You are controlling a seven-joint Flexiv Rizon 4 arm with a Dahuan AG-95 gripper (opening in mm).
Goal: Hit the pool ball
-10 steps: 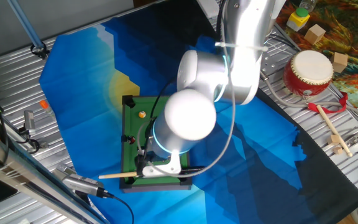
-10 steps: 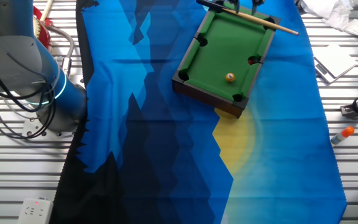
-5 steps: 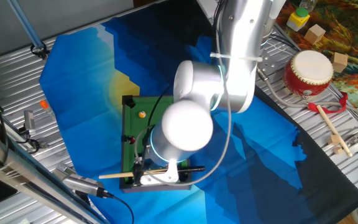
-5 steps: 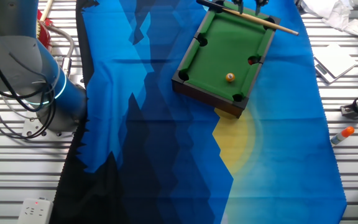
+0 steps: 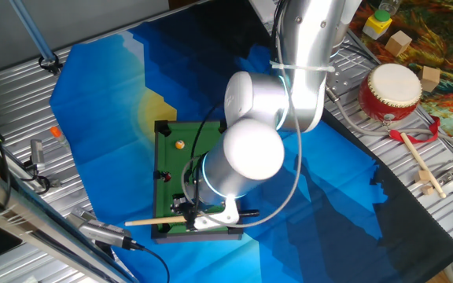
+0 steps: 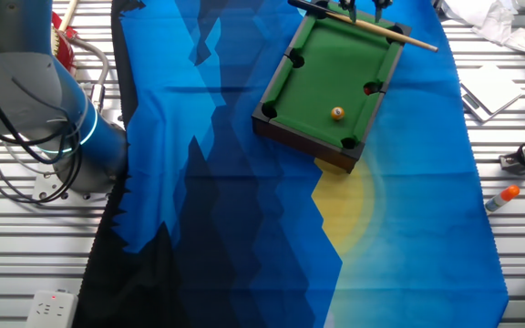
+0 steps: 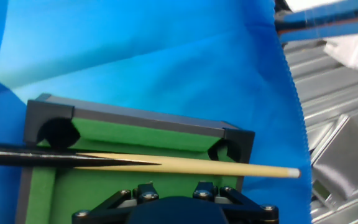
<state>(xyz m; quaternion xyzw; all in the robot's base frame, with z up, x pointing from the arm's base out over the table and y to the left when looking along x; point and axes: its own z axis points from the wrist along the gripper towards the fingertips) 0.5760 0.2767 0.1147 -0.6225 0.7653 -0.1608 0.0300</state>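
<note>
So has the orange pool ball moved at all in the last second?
No. The pool ball sits in the same spot on the toy pool table, near its side pocket.

Pincer (image 5: 185, 211) hidden under arm; cue (image 7: 185, 163) butt cut off at hand view's left edge.

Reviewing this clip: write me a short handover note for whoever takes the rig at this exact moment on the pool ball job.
Gripper: low over the end of the toy pool table where the cue lies; whether open or shut cannot be told.
Cue: lies across that end of the table, its pale end sticking out past the rail.
Pool ball: at rest on the green felt near the opposite end, apart from the cue.
Done: arm positioned over the cue.
Left: secure the cue, aim, strike the ball.
</note>
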